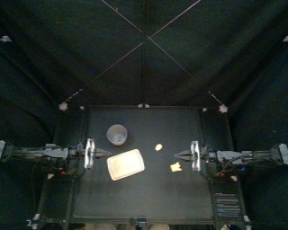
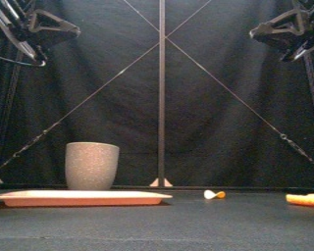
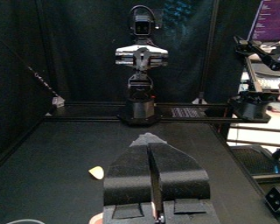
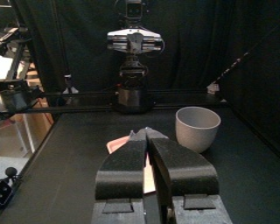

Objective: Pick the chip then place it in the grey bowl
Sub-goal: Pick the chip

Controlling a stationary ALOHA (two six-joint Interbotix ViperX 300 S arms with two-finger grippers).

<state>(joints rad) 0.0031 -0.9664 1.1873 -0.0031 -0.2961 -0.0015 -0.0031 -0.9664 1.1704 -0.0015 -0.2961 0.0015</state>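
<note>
Both clenched empty — left gripper [image 3: 152,149], right gripper [image 4: 149,134] — flanking speckled grey bowl [image 1: 118,135], oval chip [image 3: 95,171].

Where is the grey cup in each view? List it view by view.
Top view: grey cup left of centre, just behind the pink tray.
Front view: lower left, standing behind the tray.
Left wrist view: not in it.
Right wrist view: right of centre, beside the tray.
Shared landmark: the pink tray, next to the cup wherever it shows.
</note>
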